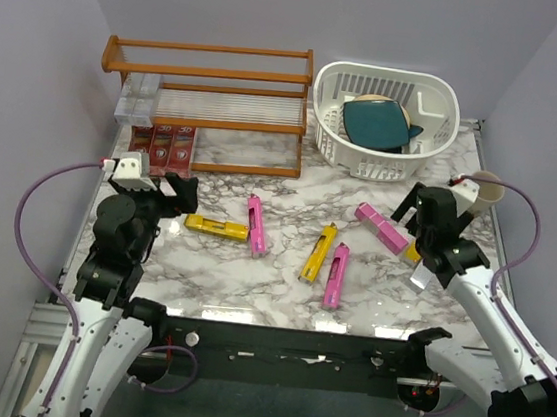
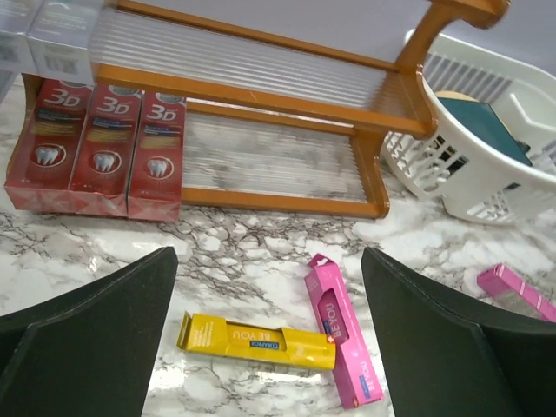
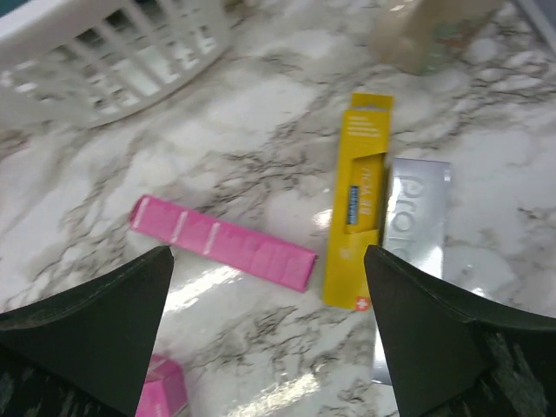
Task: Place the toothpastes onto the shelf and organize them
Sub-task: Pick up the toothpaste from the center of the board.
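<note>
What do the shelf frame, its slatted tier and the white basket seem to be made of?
The shelf frame looks like wood with an orange-brown stain or varnish, since its rails are opaque with a slight sheen. The slatted tier seems to be clear plastic, perhaps acrylic: it is pale, see-through and finely ribbed. The white basket looks like moulded plastic, uniformly white with regular slots.

The marble-patterned table gleams glossy; the shelf is orange-brown wood with clear ribbed slats; the basket is white plastic; toothpastes are printed cardboard

Three red cartons in shelf (yellow carton touching pink carton).
</note>
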Controlling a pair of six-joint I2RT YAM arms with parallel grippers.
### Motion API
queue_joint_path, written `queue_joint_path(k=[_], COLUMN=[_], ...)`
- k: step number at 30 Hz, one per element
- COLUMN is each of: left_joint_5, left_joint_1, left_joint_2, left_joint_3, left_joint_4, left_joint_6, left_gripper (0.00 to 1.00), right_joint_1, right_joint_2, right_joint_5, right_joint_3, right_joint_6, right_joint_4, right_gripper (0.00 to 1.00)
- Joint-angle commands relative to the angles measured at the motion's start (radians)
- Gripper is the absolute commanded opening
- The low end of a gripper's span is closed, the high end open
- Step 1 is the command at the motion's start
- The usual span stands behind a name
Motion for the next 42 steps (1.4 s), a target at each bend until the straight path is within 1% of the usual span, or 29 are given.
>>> queue_joint_path(k=[1, 3, 4, 5, 6, 7, 8, 10, 14, 18, 20, 24, 25, 26, 29, 31, 33, 38, 42], left_joint_5=[-0.131, -0.139, -0.139, -0.139, -0.148, -0.155, -0.167, -0.175, -0.17, -0.136, -0.132, -0.119, -0.113, -0.11, -0.098, -0.093, -0.092, -0.063, 0.015], left_joint_1=[-0.127, -0.168, -0.182, -0.195, -0.224, -0.235, -0.247, -0.267, -0.276, -0.278, -0.279, -0.279, -0.279, -0.279, -0.279, -0.279, -0.279, -0.279, -0.279], left_joint_2=[-0.151, -0.214, -0.228, -0.245, -0.267, -0.278, -0.288, -0.311, -0.337, -0.344, -0.341, -0.334, -0.329, -0.331, -0.328, -0.326, -0.324, -0.308, -0.298], left_joint_3=[-0.064, -0.08, -0.084, -0.087, -0.096, -0.099, -0.1, -0.107, -0.113, -0.122, -0.122, -0.123, -0.123, -0.123, -0.125, -0.127, -0.127, -0.131, -0.137], left_joint_4=[-0.09, -0.089, -0.088, -0.088, -0.093, -0.095, -0.099, -0.104, -0.098, -0.088, -0.087, -0.082, -0.082, -0.082, -0.079, -0.078, -0.078, -0.072, -0.041], left_joint_6=[0.081, 0.082, 0.087, 0.09, 0.091, 0.096, 0.098, 0.099, 0.108, 0.11, 0.11, 0.111, 0.11, 0.111, 0.11, 0.111, 0.11, 0.108, 0.113], left_gripper=[0.99, 0.99, 0.99, 0.99, 0.99, 0.99, 0.99, 0.99, 0.99, 0.99, 0.99, 0.99, 0.99, 0.99, 0.99, 0.99, 0.99, 0.98, 0.99], right_joint_1=[-0.155, -0.221, -0.255, -0.32, -0.348, -0.376, -0.442, -0.511, -0.565, -0.596, -0.611, -0.629, -0.632, -0.637, -0.639, -0.639, -0.64, -0.639, -0.639], right_joint_2=[0.079, 0.107, 0.117, 0.145, 0.162, 0.18, 0.202, 0.266, 0.361, 0.426, 0.469, 0.495, 0.493, 0.492, 0.493, 0.496, 0.496, 0.484, 0.432], right_joint_5=[0.126, 0.065, 0.007, -0.023, -0.053, -0.122, -0.158, -0.259, -0.313, -0.327, -0.334, -0.31, -0.301, -0.302, -0.322, -0.327, -0.333, -0.376, -0.414], right_joint_3=[0.081, 0.081, 0.079, 0.079, 0.082, 0.087, 0.093, 0.092, 0.087, 0.078, 0.09, 0.079, 0.07, 0.055, 0.039, 0.03, 0.015, -0.016, -0.06], right_joint_6=[0.094, 0.099, 0.099, 0.099, 0.089, 0.089, 0.091, 0.094, 0.102, 0.06, 0.051, 0.071, 0.077, 0.08, 0.092, 0.1, 0.1, 0.102, 0.12], right_joint_4=[-0.227, -0.215, -0.206, -0.189, -0.178, -0.168, -0.155, -0.138, -0.106, -0.056, -0.06, -0.074, -0.074, -0.068, -0.062, -0.065, -0.057, -0.054, -0.036], right_gripper=[1.0, 1.0, 1.0, 1.0, 1.0, 1.0, 0.99, 0.97, 0.9, 0.85, 0.83, 0.79, 0.76, 0.7, 0.63, 0.63, 0.59, 0.59, 0.59])
